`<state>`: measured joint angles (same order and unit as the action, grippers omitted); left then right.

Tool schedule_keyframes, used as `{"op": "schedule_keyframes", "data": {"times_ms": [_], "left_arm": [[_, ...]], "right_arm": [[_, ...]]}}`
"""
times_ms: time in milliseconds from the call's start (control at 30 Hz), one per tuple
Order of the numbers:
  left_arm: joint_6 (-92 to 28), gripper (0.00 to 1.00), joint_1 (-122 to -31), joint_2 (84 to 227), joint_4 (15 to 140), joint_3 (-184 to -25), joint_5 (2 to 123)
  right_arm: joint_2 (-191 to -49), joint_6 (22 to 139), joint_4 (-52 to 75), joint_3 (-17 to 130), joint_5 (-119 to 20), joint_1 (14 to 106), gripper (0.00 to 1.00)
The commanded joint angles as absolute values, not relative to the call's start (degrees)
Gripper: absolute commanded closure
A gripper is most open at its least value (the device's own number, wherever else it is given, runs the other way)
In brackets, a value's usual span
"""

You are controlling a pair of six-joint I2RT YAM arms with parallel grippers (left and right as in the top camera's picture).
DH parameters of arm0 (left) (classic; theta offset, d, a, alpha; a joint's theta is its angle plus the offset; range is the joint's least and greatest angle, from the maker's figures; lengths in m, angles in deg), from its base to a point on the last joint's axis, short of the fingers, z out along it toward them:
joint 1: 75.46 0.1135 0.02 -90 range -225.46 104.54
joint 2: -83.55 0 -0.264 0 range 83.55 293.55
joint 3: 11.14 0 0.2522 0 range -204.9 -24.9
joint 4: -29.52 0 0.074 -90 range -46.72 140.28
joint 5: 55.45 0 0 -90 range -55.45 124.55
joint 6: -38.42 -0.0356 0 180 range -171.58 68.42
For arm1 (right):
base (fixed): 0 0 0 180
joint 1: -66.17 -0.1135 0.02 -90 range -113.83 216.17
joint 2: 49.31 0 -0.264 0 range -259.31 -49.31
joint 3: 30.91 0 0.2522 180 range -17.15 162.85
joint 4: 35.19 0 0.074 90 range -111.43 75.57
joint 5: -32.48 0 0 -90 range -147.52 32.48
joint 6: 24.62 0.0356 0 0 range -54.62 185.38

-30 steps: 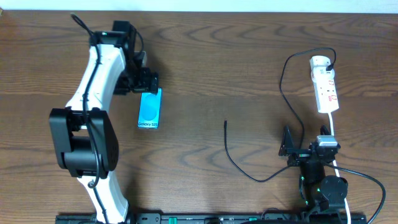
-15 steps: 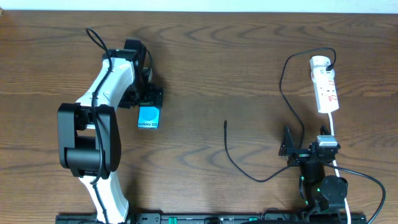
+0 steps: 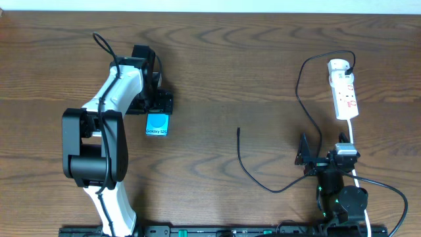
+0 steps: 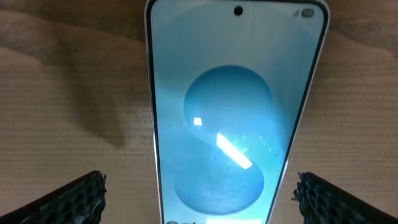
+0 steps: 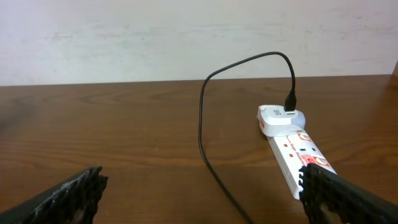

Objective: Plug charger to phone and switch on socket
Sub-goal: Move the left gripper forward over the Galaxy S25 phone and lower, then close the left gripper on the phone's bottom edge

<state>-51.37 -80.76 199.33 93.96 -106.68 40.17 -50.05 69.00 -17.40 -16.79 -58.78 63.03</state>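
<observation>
The phone [image 3: 156,124] lies flat on the wooden table at the left, turquoise screen up. My left gripper [image 3: 158,105] hovers over its far half, open. In the left wrist view the phone [image 4: 233,112] fills the middle, and the left gripper [image 4: 202,205] has a fingertip on each side, clear of the phone's edges. The charger [image 3: 245,170] is a thin black cable with its loose tip [image 3: 239,130] at mid-table. It loops right and up to the socket [image 3: 345,92]. My right gripper [image 3: 324,153] rests open near the front right. The right wrist view shows the charger [image 5: 205,143] and the socket [image 5: 295,152] ahead of the empty right gripper [image 5: 202,199].
A white adapter [image 3: 339,66] holds the cable at the socket's far end. The strip's white lead [image 3: 353,135] runs back past the right arm. The left arm [image 3: 99,131] stretches from the front edge towards the phone.
The left arm brought its gripper down over the phone's far half, mostly in the first half-second. The right arm, cable and socket stayed put.
</observation>
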Motion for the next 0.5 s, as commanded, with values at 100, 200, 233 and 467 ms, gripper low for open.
{"op": "schedule_keyframes", "data": {"times_ms": [100,200,233,467], "left_arm": [[-50.85,0.02,-80.54,199.66,93.08,-105.21,40.09],[-50.87,0.02,-80.65,199.66,92.97,-105.15,40.09],[-50.87,0.02,-80.69,199.66,92.82,-105.06,40.09],[-52.42,0.02,-81.55,199.66,91.82,-104.71,41.40]], "right_arm": [[-49.96,68.50,-17.16,-16.86,-58.67,63.51,0.01],[-49.96,68.50,-17.16,-16.84,-58.67,63.51,0.01],[-49.96,68.50,-17.16,-16.86,-58.69,63.51,0.01],[-49.98,68.50,-17.16,-16.84,-58.67,63.51,0.01]]}}
